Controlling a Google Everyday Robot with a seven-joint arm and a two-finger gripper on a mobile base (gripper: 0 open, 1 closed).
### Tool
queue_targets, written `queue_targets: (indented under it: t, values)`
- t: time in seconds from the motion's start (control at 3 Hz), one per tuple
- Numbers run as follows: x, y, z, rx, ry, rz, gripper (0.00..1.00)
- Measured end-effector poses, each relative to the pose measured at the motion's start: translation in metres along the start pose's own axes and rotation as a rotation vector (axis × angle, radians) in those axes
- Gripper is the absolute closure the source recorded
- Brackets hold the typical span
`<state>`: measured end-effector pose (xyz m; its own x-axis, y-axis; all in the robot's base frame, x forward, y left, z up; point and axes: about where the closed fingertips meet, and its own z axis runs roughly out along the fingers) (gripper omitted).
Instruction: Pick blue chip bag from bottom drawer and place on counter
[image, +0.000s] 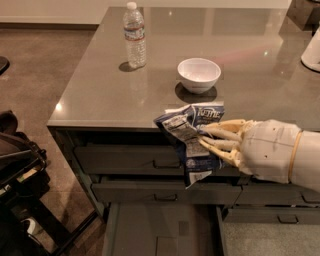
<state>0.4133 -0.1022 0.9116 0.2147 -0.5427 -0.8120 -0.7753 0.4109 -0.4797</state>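
Note:
The blue chip bag (192, 137) is crinkled, dark blue with white panels, and hangs in my gripper (207, 140), whose pale fingers (222, 134) are shut on it. The bag is held at the front edge of the grey counter (110, 95), its top just over the edge and its lower part hanging in front of the drawer fronts. The bottom drawer (150, 225) stands pulled open below, with a bare floor.
A white bowl (199, 75) sits on the counter just behind the bag. A clear water bottle (135, 36) stands at the back left. A white object (312, 50) is at the right edge. Two handled drawers (150, 162) are shut. Dark equipment (20, 170) stands at the left.

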Motion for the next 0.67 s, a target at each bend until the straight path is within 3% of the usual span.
queue_targets:
  t: [0.33,0.67]
  values:
    - [-0.013,-0.027,0.008,-0.064,0.001,-0.076,1.00]
    - [-0.018,-0.071,0.015,-0.122,0.005,-0.136,1.00]
